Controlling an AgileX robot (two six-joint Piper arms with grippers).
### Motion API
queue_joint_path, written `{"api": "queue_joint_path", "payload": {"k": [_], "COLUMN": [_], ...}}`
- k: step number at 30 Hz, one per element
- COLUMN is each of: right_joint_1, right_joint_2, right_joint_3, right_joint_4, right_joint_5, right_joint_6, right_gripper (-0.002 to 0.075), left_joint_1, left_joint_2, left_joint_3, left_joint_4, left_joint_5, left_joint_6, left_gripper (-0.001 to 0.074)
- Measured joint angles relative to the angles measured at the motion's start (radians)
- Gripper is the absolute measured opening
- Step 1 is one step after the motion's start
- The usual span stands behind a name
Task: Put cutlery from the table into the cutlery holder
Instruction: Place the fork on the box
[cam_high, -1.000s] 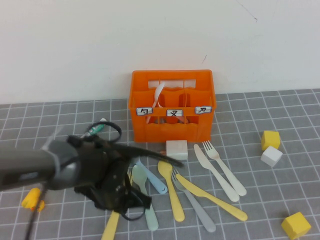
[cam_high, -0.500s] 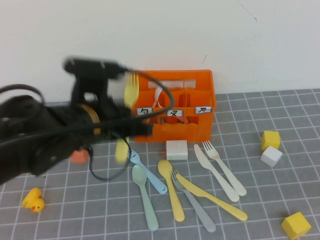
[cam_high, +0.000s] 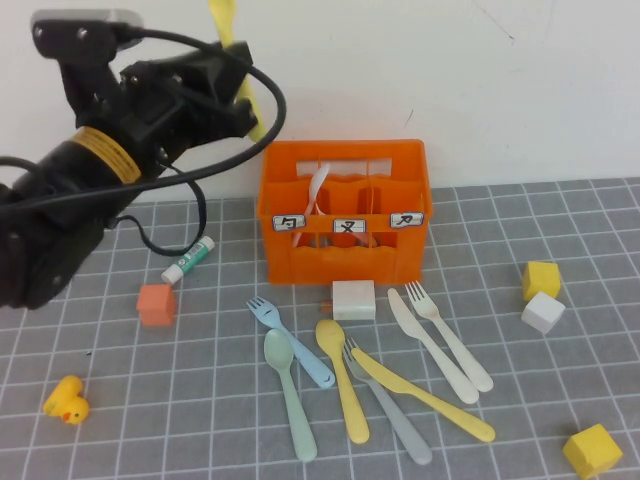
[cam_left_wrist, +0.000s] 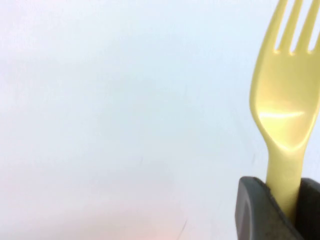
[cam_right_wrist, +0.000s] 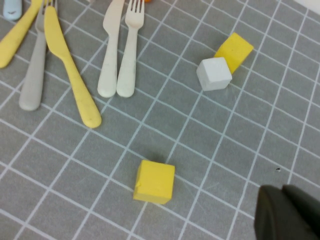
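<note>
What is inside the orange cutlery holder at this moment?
One white utensil leans in the left compartment of the holder; the walls hide its lower part and the compartment floors. The left gripper, raised left of it, holds a yellow fork. The right gripper stays high above the table.

Yellow fork: smooth glossy plastic. Cutlery holder: glossy orange plastic. Table: matt grey tiles.

Yellow fork in left tool

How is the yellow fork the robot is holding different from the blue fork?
The yellow fork is up in the air, clamped in the left gripper; the blue fork lies flat on the table. One is yellow, one light blue. Both are plastic forks. The right gripper hangs above the table, holding nothing.
</note>
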Motion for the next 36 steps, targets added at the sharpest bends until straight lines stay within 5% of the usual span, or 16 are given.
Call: {"api": "queue_joint_path", "payload": {"k": [12, 24, 36], "right_joint_1": [0.0, 0.0, 0.0], "right_joint_2": [0.0, 0.0, 0.0], "right_joint_3": [0.0, 0.0, 0.0], "right_joint_4": [0.0, 0.0, 0.0], "right_joint_5": [0.013, 0.052, 0.074], "right_joint_6": [0.0, 0.0, 0.0], "right_gripper": [-0.0001, -0.0001, -0.0001], "left_joint_1": [0.006, -0.108, -0.115], "left_joint_2": [0.275, 0.429, 0.535], "left_joint_3": [0.0, -0.112, -0.117], "left_joint_4": [-0.074, -0.102, -0.184], "left_joint_5": [-0.386, -0.417, -0.418], "left_joint_6": [-0.001, 0.201, 0.281], "left_gripper": [0.0115, 0.0115, 0.0115]}}
